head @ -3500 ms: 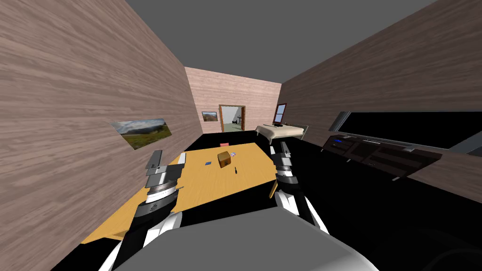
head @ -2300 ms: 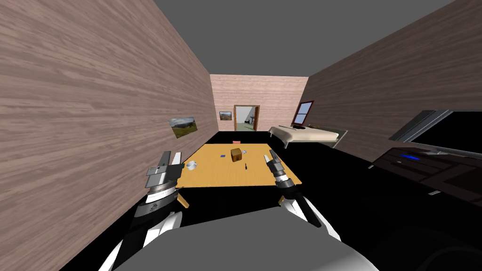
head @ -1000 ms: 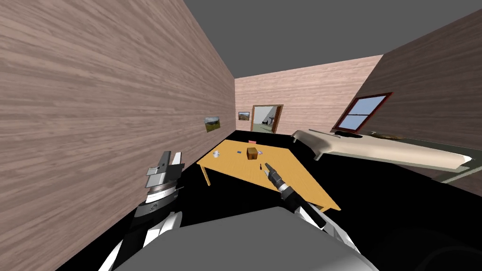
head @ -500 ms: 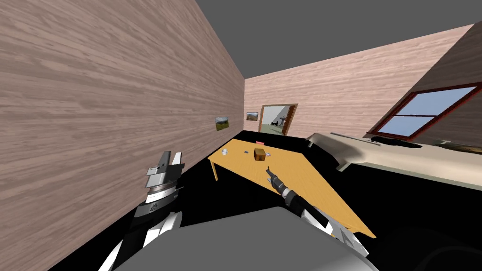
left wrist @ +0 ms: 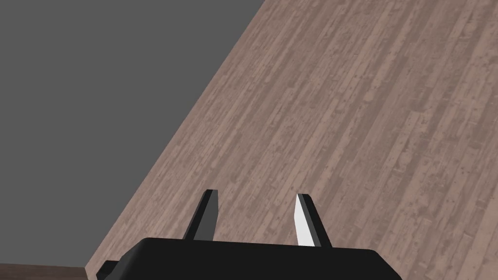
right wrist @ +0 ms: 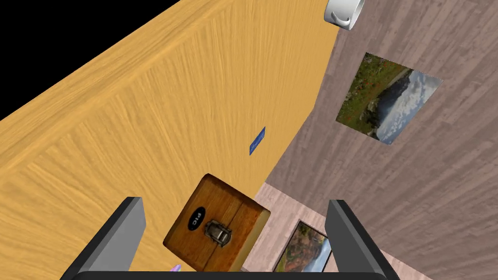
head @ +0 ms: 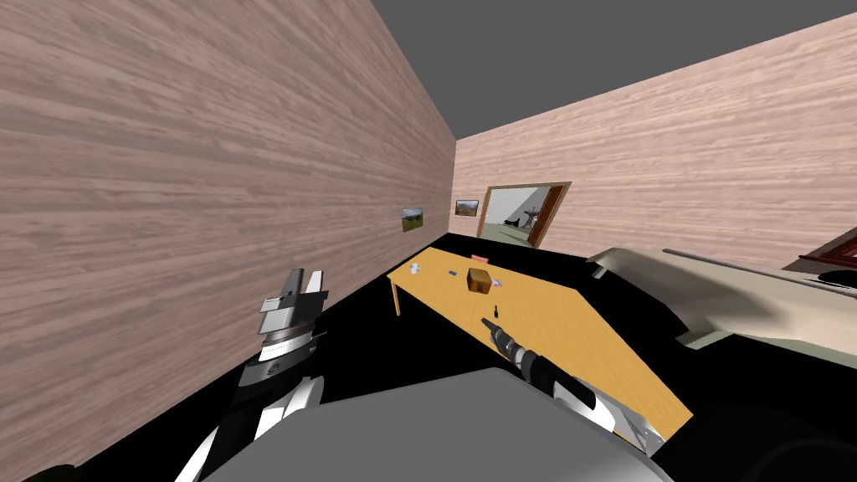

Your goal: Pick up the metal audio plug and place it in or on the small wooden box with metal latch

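Bare tabletop [head: 569,335] all round the plug [head: 495,311]; box [head: 479,280] beyond, near; cup [head: 414,268] well apart

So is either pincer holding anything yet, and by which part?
Nothing is held. The right pincer is open and empty; the audio plug lies on the table near it. The left pincer is open too.

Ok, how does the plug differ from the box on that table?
The plug is a tiny, thin, dark thing; the box is a much bigger brown cube with a latch. The plug lies just ahead of the right gripper; the box sits farther on. Both rest on the table, apart.
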You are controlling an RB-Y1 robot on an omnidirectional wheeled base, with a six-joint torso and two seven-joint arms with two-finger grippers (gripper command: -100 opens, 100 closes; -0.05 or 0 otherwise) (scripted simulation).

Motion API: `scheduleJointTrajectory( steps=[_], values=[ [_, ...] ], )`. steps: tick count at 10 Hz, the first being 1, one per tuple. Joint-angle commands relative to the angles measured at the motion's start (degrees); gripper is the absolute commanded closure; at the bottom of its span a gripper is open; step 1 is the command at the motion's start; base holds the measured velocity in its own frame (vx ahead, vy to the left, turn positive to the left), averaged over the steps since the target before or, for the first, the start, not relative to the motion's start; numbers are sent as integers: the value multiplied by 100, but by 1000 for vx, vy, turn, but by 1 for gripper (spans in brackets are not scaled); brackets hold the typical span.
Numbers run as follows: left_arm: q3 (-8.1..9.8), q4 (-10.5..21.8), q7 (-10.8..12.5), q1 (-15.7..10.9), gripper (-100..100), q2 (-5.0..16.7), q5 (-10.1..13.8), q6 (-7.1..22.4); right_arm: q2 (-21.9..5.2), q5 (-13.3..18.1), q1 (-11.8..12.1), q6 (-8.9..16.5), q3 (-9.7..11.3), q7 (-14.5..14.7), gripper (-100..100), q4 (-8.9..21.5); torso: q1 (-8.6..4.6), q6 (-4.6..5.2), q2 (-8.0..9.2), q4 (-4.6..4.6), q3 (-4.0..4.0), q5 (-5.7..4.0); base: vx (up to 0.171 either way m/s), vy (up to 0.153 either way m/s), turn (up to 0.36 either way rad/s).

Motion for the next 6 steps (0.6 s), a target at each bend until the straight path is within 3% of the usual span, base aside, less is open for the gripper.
scheduleJointTrajectory(
  steps=[1,3,4,6],
  values=[
    [0,0,0,0,0,0,0,0,-95,-137,-16,118,93,89,-100,182,0,0,0,0,0,0,23,-3,184],
    [0,0,0,1,0,0,0,0,-425,-532,-110,459,390,274,-100,617,-2,2,-1,0,-1,-1,32,1,337],
    [0,0,0,1,0,0,0,0,-425,-563,-110,487,390,274,-100,673,-4,1,-6,-1,-4,-1,37,-16,191],
    [1,0,0,1,0,0,0,0,-694,-974,-225,852,680,444,-100,1053,-8,2,-6,-1,-3,-1,41,-18,374]
  ],
)
